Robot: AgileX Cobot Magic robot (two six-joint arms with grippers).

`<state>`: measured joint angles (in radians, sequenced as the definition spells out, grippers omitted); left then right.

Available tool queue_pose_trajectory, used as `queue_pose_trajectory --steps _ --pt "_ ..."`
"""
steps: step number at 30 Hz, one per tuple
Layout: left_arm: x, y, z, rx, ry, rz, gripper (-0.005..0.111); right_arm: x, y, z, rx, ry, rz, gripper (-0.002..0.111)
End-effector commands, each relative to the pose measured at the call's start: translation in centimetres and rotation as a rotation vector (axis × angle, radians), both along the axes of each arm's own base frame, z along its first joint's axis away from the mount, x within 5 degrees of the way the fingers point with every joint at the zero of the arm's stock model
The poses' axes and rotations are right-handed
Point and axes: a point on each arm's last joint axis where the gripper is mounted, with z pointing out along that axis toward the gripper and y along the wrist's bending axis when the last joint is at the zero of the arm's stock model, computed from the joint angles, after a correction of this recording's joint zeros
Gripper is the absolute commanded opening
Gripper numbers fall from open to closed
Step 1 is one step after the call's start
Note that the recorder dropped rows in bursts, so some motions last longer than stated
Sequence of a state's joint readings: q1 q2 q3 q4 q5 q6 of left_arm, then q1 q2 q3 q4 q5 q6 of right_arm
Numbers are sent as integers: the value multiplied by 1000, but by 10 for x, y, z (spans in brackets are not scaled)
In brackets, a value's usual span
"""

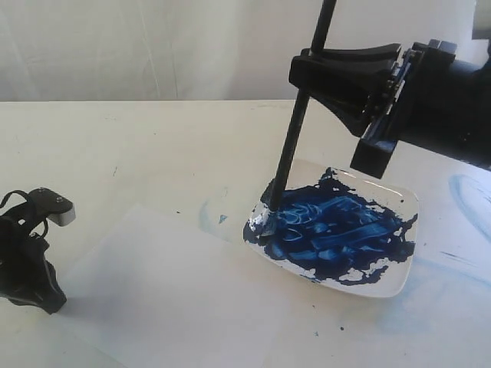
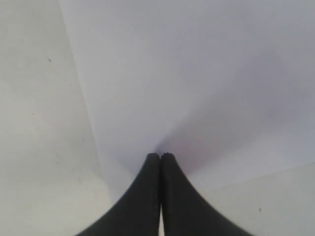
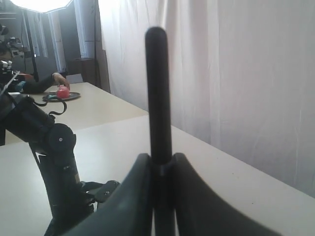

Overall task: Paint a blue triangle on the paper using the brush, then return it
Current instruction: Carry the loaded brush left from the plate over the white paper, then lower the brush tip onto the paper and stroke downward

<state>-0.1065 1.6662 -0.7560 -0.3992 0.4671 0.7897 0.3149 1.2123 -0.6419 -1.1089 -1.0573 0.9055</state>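
Observation:
The brush (image 1: 295, 134) stands nearly upright, its black handle held by my right gripper (image 1: 303, 70), which is shut on it high above the table. Its bristle tip (image 1: 261, 226) rests at the left rim of the white dish (image 1: 403, 201), which is smeared with dark blue paint. In the right wrist view the handle (image 3: 158, 88) rises from between the shut fingers of the right gripper (image 3: 160, 160). The paper (image 1: 169, 291) lies left of the dish. My left gripper (image 1: 47, 303) is shut with its tips down on the paper (image 2: 197, 73) near its edge; the wrist view shows this gripper (image 2: 160, 156) holding nothing. No blue triangle shows on the sheet.
Pale blue stains mark the table just left of the dish (image 1: 213, 215) and at the far right (image 1: 468, 192). A white curtain hangs behind the table. The left arm (image 3: 54, 162) shows in the right wrist view, with a second table and a red object (image 3: 62, 92) beyond.

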Motion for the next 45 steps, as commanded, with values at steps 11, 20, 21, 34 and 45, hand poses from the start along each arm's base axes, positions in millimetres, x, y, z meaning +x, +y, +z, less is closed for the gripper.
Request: queue_pose_trajectory --steps 11,20,21,34,45 --pt "-4 -1 -3 2 7 -22 0 2 5 0 120 4 91 0" --pt "-4 -1 -3 2 7 -22 0 20 50 -17 115 4 181 0" --pt "-4 -1 -3 2 7 -22 0 20 58 -19 115 -15 192 0" --pt "-4 -1 -3 2 9 -22 0 37 140 -55 131 50 295 0" --pt "-4 -1 -3 1 10 -23 0 44 154 -80 102 103 303 0"
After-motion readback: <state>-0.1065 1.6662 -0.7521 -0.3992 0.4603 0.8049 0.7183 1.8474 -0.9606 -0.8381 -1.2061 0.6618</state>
